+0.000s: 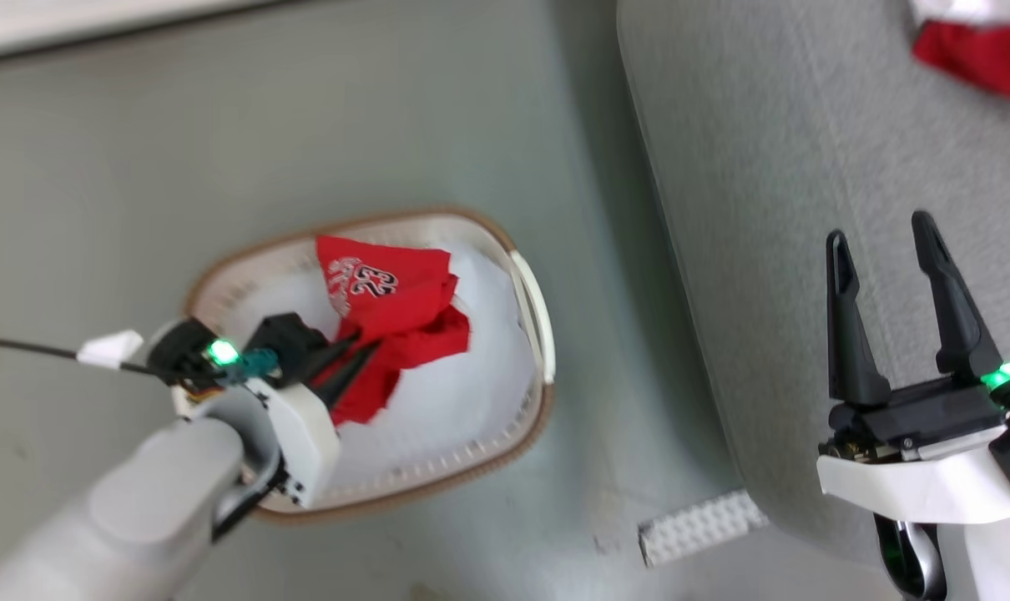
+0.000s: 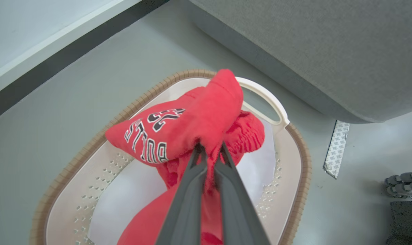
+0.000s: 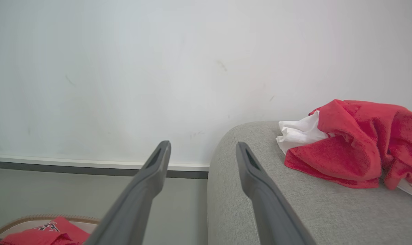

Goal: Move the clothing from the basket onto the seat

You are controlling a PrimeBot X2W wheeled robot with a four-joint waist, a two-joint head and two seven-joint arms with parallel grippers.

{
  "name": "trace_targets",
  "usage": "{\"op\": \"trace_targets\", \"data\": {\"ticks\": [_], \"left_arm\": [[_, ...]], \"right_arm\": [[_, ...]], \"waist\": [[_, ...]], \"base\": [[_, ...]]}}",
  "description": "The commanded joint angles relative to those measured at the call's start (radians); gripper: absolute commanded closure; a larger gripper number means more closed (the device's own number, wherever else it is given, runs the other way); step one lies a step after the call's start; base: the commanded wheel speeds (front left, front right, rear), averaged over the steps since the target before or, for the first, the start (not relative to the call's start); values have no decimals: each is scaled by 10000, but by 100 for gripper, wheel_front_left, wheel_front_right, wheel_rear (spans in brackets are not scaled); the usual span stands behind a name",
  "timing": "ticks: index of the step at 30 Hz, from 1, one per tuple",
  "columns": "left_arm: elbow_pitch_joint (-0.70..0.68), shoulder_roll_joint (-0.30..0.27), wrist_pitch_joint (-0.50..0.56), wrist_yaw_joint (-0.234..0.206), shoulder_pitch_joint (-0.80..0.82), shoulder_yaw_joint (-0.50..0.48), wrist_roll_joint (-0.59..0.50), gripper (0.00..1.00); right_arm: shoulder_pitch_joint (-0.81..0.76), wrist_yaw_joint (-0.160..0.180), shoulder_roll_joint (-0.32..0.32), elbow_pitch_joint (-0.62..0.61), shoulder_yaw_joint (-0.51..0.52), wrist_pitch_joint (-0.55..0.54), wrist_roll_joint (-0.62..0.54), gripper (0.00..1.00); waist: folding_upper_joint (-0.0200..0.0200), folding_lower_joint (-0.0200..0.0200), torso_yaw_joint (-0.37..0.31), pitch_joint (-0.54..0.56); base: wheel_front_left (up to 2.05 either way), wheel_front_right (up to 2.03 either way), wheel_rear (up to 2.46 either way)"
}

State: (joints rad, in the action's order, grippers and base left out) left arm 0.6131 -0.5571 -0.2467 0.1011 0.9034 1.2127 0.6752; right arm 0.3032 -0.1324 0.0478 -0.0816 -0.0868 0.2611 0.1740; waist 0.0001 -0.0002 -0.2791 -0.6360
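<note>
Left gripper (image 1: 367,342) (image 2: 210,146): jaws closed right down, pinching a fold of the red BULLS jersey (image 1: 388,288) (image 2: 192,119). The cloth humps up around the tips, with the black-and-white lettering facing the wrist camera. A second red piece with a gathered elastic edge (image 2: 248,136) sits just behind the jersey, touching it. I can't tell whether the jaws have that one too.

Both red pieces are inside the oval cream basket (image 1: 472,482) (image 2: 124,112), which has a brown rim and perforated walls. They lie on a pale sheet (image 1: 463,401) (image 2: 114,200) that lines the bottom. The basket stands on the grey floor (image 1: 221,167), just beside the sofa's edge and not touching it. A pale patterned strip (image 1: 701,526) (image 2: 335,149) lies on the floor by the sofa base.

Right gripper (image 1: 879,229) (image 3: 202,144): jaws spread wide, holding nothing. It hangs over the near edge of the grey fabric sofa (image 1: 805,167) (image 2: 328,51) (image 3: 328,211).

Farther along the sofa seat is a crumpled red garment (image 1: 981,50) (image 3: 355,149), with white fabric (image 3: 299,132) bunched against it. It's well apart from the basket.

Beyond that is a plain white wall (image 3: 158,68) with a dark baseboard strip (image 3: 90,169).
</note>
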Motion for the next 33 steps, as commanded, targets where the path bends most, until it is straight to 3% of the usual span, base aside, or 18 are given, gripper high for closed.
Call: {"op": "trace_targets", "data": {"ticks": [1, 10, 24, 33], "left_arm": [[-72, 155, -101, -137, -409, -130, 191, 100], [-1236, 501, -178, -1049, -1914, -1448, 688, 100], [-3931, 455, -184, -2576, -5211, -4397, -210, 100], [-4808, 421, -181, -2847, -6841, -5999, -823, 100]], "right_arm": [[-227, 33, 22, 182, 117, 29, -114, 0], [-986, 31, 24, 941, 411, 29, -470, 0], [-2196, 31, 25, 2155, -58, 29, -980, 0], [-2614, 31, 24, 2902, -893, 29, -763, 0]], "waist": [[-1, 2, 607, 1366], [-1, 2, 1209, 3556], [-1, 2, 2056, 6305], [-1, 2, 2319, 7008]], "base": [[0, 0, 0], [0, 0, 0], [0, 0, 0], [0, 0, 0]]}}
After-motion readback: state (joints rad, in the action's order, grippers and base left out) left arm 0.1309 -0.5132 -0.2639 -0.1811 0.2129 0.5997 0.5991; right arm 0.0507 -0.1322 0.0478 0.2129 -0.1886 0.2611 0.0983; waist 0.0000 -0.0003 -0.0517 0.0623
